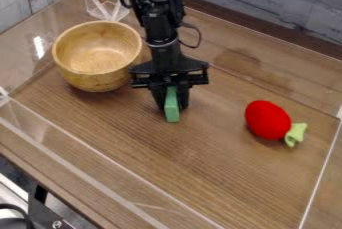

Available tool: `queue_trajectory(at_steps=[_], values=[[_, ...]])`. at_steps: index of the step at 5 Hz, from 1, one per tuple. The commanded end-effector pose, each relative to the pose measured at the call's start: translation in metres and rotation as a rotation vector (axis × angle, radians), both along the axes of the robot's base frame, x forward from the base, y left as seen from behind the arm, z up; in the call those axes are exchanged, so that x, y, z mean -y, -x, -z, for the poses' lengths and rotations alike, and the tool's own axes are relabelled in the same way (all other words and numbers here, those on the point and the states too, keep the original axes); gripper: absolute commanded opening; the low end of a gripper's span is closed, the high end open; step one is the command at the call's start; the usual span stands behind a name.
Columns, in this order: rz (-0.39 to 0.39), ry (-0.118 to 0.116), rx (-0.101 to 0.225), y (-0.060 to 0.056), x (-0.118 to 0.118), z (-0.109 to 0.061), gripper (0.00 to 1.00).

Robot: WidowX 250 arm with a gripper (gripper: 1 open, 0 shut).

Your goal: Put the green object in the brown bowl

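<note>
The green object (pixel 173 107), a light-green bar, stands on the wooden table just right of the brown bowl (pixel 96 55). My gripper (pixel 171 97) points straight down over it, its black fingers pressed against the bar's two sides, shut on it. The bar's lower end touches the table and its upper part is hidden between the fingers. The round wooden bowl sits to the left, empty inside.
A red strawberry-like toy (pixel 270 121) with a small green stem lies on the table to the right. Clear plastic walls (pixel 160 185) border the table at the front and sides. A grey plank wall runs along the back.
</note>
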State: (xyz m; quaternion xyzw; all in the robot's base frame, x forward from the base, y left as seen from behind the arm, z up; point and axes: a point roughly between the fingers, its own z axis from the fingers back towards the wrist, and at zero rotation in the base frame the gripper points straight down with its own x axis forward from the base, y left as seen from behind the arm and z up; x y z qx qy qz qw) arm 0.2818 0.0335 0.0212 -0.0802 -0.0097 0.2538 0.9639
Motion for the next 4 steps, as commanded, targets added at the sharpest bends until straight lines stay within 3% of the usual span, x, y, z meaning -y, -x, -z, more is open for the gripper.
queue_trajectory(at_steps=[1, 2, 3, 4], values=[[0.001, -0.009, 0.084, -0.008, -0.009, -0.041, 0.00], [0.009, -0.006, 0.119, -0.008, -0.028, -0.064, 0.00], [-0.015, -0.009, 0.138, -0.006, -0.058, -0.076, 0.00], [-0.057, -0.024, 0.145, 0.004, -0.093, -0.087, 0.00]])
